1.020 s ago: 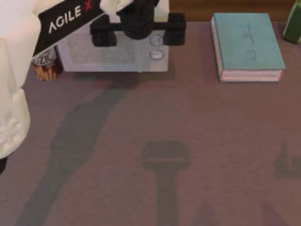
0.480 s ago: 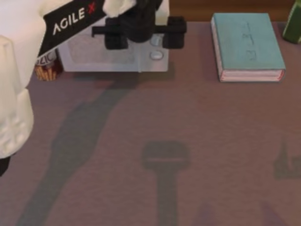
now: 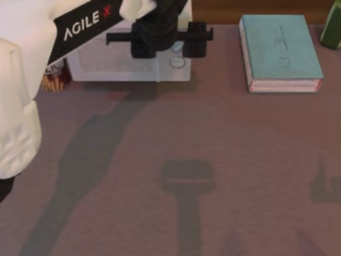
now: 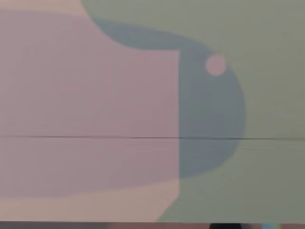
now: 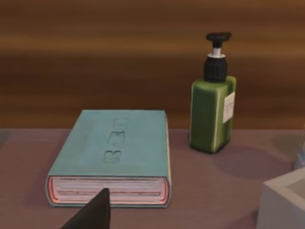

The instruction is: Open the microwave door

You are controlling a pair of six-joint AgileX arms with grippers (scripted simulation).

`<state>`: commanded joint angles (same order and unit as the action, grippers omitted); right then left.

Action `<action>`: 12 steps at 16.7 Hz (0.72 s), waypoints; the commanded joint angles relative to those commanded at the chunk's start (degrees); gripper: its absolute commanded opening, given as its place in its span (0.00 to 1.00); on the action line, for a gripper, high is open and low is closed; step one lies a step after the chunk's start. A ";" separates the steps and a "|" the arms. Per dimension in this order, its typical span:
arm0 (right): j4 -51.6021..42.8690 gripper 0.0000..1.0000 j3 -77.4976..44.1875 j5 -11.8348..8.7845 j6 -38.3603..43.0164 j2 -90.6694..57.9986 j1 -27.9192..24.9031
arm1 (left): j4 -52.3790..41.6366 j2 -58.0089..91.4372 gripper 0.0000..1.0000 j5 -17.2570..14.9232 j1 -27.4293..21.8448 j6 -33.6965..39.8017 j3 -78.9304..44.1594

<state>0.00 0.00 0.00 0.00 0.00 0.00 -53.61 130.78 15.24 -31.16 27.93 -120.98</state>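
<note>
Brown-purple tabletop (image 3: 213, 138) fills most of what I get from above. Off-white, the microwave (image 3: 106, 72) sits at the table's far edge, left of centre, and my left arm's white bulk crosses over its top. The microwave door (image 3: 114, 60) with its grey speckled window faces the near side and looks shut; two round knobs (image 3: 177, 62) sit on the panel to its right. My left gripper (image 3: 169, 44) hangs over the top front of the oven above the seam between door and knob panel, its two black fingers (image 3: 196, 38) spread apart with nothing between them. The left wrist view gives only flat pink and olive patches with a thin dark line, too close to read.

Right of the microwave lies a teal book (image 3: 281, 50). In the far right corner stands a green pump bottle (image 5: 212, 112). At the microwave's left a small printed container (image 3: 53, 77) peeks out.

My right arm is parked out of the top view; whether its gripper (image 5: 93, 212) is spread or closed I cannot tell.
</note>
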 joint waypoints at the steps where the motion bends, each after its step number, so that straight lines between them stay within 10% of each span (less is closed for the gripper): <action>1: 0.00 1.00 0.00 0.00 0.00 0.00 0.00 | 0.00 0.00 0.00 0.00 0.00 0.00 0.00; 12: 0.00 1.00 0.00 0.00 0.00 0.00 0.00 | 2.14 -3.90 0.00 0.00 -1.70 1.12 7.45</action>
<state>0.00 0.00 0.00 0.00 0.00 0.00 -51.47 126.88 15.24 -32.86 29.06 -113.52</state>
